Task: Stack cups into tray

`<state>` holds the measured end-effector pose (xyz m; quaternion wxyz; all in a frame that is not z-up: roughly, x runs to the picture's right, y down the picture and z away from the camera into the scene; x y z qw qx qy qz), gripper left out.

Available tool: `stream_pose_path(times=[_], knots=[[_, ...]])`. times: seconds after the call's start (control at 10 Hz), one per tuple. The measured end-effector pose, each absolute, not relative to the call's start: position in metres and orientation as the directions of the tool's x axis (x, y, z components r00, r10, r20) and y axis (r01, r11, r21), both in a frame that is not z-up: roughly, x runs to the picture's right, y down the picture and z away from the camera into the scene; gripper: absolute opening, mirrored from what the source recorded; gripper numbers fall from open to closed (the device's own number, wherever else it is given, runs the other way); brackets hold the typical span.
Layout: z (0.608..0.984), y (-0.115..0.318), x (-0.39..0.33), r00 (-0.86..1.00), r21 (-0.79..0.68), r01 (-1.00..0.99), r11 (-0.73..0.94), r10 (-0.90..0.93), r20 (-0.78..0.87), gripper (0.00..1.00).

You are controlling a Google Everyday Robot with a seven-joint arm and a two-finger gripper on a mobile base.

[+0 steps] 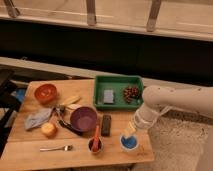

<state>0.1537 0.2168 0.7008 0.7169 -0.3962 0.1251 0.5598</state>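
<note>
A small light-blue cup (129, 143) stands upright on the wooden table near its front right corner. My gripper (130, 128) hangs on the white arm that reaches in from the right. It is just above the cup and slightly behind it. The green tray (118, 80) sits at the back right of the table, behind the gripper. In the tray lie a grey-blue square block (108, 96) and a brown cluster (131, 93).
A purple bowl (83, 118) sits mid-table beside a black bar (106, 125). A small dark cup with a red utensil (95, 145) stands left of the blue cup. Further left are an orange-red bowl (45, 92), a cloth (38, 118), an orange fruit (48, 129) and a fork (56, 148).
</note>
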Motion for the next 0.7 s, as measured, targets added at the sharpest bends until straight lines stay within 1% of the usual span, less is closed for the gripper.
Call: stream_pose_path(times=[0.6,0.7], knots=[[0.719,0.238,0.165,0.308,-0.396,-0.918,0.021,0.666,-0.68,0.6],[0.72,0.242,0.165,0.306,-0.396,-0.918,0.013,0.659,-0.687,0.57]])
